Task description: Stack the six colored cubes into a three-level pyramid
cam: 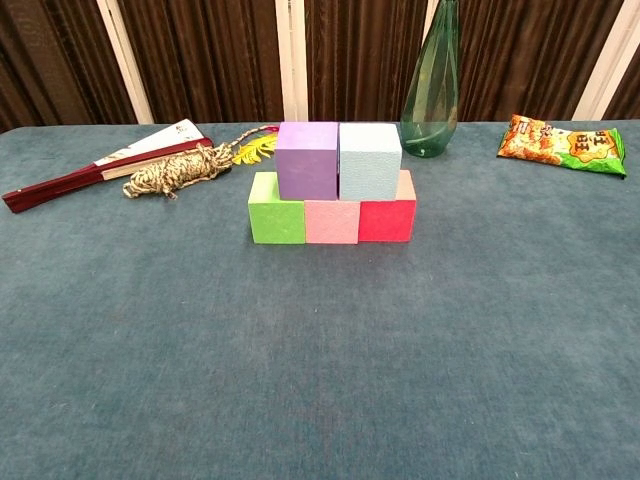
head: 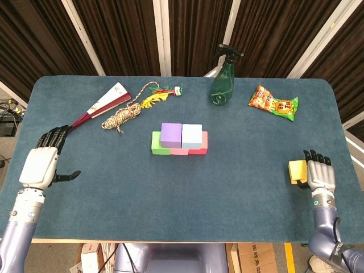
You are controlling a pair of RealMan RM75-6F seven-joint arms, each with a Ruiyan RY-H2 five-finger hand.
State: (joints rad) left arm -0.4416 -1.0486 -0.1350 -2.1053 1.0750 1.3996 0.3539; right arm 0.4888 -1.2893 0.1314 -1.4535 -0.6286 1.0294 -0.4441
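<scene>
The blue felt-like surface (head: 114,193) has wide bare room along its near half. At its right edge the right hand (head: 319,177) is beside the yellow cube (head: 297,171), fingers (head: 311,157) open. At the left edge the left hand (head: 42,162) holds nothing, fingers extended and apart.

Mid-surface stands the matte foam stack: green cube (cam: 276,209), pink cube (cam: 331,221) and red cube (cam: 387,218) touching in a row, with purple cube (cam: 307,160) and light blue cube (cam: 369,160) side by side on top (top level unfilled).

Along the far edge lie a folded fan (head: 102,104), a coiled rope (head: 122,116), a green spray bottle (head: 223,81) and a crinkled snack packet (head: 273,103).
</scene>
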